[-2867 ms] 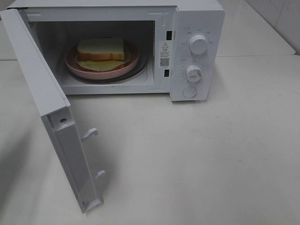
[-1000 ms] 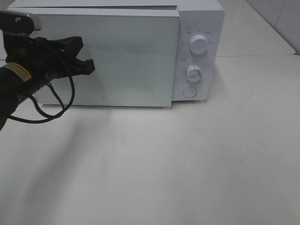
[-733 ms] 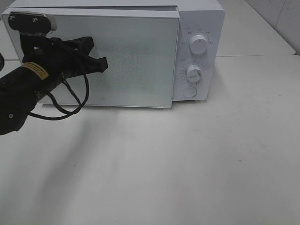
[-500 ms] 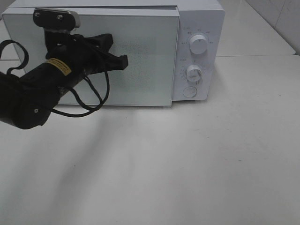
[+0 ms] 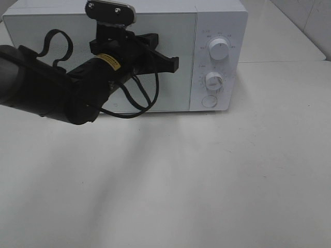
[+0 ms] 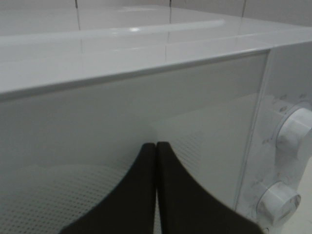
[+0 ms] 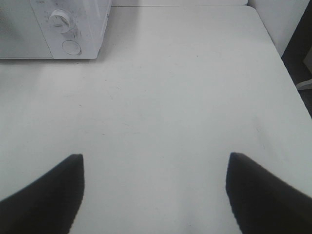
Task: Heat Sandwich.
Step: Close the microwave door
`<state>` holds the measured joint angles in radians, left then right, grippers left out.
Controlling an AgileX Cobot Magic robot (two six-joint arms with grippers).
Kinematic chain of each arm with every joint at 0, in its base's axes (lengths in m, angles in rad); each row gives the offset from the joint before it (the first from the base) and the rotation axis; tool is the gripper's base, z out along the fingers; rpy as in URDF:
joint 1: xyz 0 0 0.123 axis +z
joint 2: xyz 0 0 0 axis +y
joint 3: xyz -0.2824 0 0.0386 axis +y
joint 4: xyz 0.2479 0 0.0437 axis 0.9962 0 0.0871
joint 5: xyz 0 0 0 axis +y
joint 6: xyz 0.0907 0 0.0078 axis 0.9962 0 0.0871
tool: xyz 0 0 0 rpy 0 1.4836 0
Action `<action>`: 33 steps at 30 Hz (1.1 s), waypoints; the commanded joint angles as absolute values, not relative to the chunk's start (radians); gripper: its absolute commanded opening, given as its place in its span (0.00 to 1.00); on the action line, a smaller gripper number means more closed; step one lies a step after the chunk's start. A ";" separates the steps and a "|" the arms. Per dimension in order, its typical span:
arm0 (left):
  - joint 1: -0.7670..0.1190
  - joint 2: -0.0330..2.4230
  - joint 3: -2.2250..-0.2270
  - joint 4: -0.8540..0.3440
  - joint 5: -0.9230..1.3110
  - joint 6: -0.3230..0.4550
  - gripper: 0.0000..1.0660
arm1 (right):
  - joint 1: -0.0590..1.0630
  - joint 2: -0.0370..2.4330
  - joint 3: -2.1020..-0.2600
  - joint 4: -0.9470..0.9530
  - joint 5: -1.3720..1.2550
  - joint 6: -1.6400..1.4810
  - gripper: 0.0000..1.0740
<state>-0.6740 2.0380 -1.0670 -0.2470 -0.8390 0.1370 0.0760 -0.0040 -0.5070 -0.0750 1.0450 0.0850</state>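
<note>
- The microwave (image 5: 227,26) is seen set on the table (image 5: 207,175).
- The left gripper (image 5: 173,63) is held just before the microwave's shut door (image 5: 183,88); contact cannot be told.
- To the right of that gripper, the upper knob (image 5: 219,49) is placed above the lower knob (image 5: 213,81), with the button (image 5: 209,101) beneath both.
- The table is spread beneath the right gripper (image 7: 155,156), the microwave well beyond its fingertips.
</note>
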 commanded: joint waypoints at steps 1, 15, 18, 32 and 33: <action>-0.644 2.057 -1.132 -0.405 -0.856 0.160 0.00 | 0.068 -0.031 -0.506 -0.076 1.035 0.083 0.71; -0.646 2.068 -1.174 -0.423 -0.812 0.160 0.00 | 0.068 -0.031 -0.506 -0.076 1.035 0.083 0.71; -0.657 2.065 -1.174 -0.423 -0.817 0.161 0.00 | 0.068 -0.031 -0.506 -0.076 1.035 0.083 0.71; -0.688 1.988 -1.090 -0.423 -0.800 0.208 0.00 | 0.068 -0.031 -0.506 -0.076 1.035 0.083 0.71; -0.688 1.988 -1.090 -0.423 -0.800 0.208 0.00 | 0.068 -0.031 -0.506 -0.076 1.035 0.083 0.71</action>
<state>-0.7130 2.0100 -1.0990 -0.3500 -0.7640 0.2080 0.0760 -0.0040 -0.5070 -0.0750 1.0450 0.0850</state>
